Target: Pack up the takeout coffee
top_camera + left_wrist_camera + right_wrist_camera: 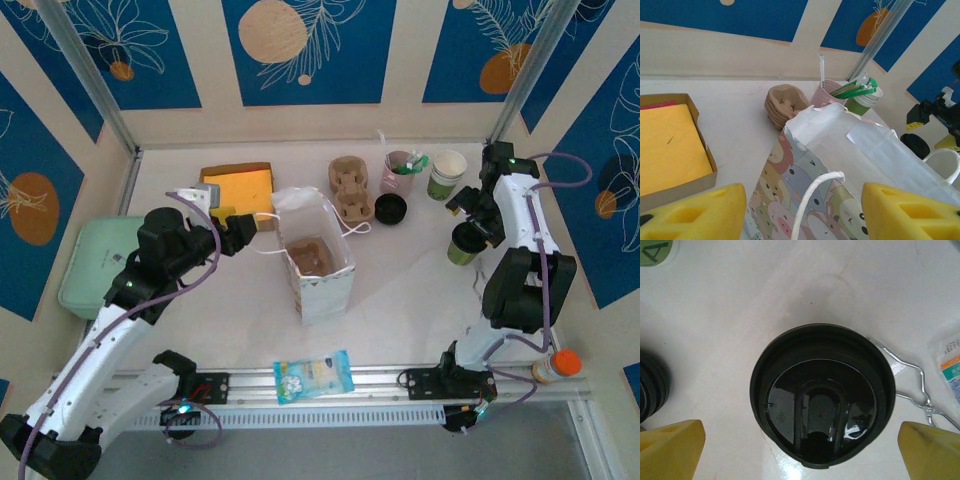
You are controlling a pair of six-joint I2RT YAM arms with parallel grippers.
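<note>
Takeout coffee (461,252) upright, axis vert., lid (822,395) up, btwn wide-open right gripper (801,450) fingers; left gripper (802,212) part open beside bag (865,145)

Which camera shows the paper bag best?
Top external: the whole paper bag stands open, with a brown carrier inside. Left wrist sees its upper part close up: animal-print side, white rim, one cord handle.

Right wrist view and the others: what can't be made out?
- Right wrist: the sides and contents of the cup, covered by its black lid.
- Left wrist: the inside of the bag, blocked by its near wall; the green cups, mostly behind the pink cup and the bag.
- Top: the print on the packet, too small to read.
</note>
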